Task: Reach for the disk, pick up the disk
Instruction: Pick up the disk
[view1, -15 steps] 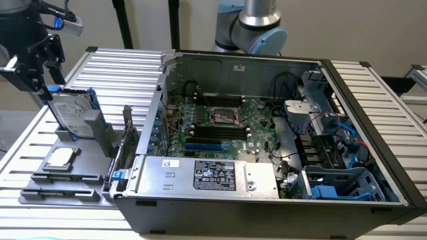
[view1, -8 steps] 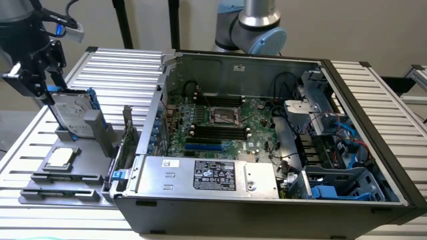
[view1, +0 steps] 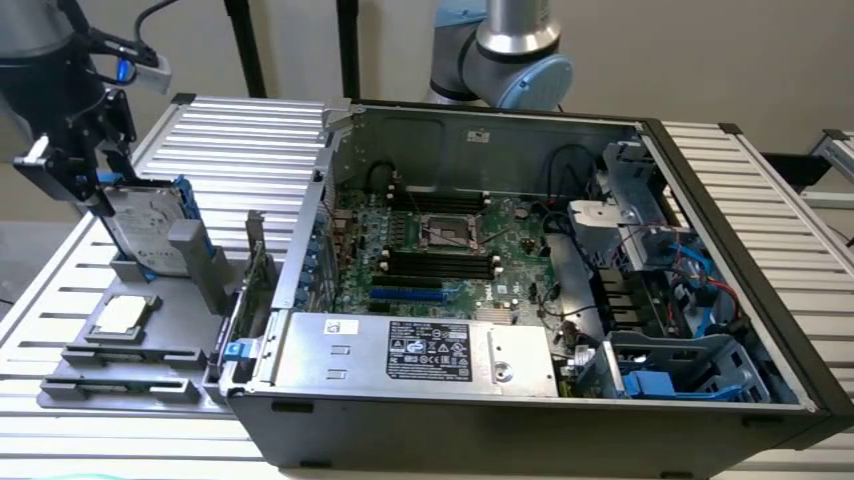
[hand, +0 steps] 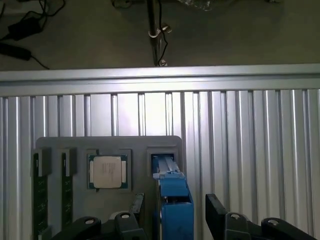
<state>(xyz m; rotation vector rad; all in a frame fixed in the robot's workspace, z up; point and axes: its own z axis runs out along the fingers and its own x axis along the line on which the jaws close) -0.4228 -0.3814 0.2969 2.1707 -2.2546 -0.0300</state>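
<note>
Blue-railed disk (view1: 144, 225) stood upright in the grey tray (hand: 140, 145) slot. The gripper (hand: 175, 207) straddled its top edge, fingers apart, nothing clamped. Risk judged: uneven closure could tilt the disk and jam it in the slot.

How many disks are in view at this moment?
1. The disk stands on edge in the grey tray at the exterior view's left, between the fingers of the open gripper. Others may sit hidden inside the case.
</note>
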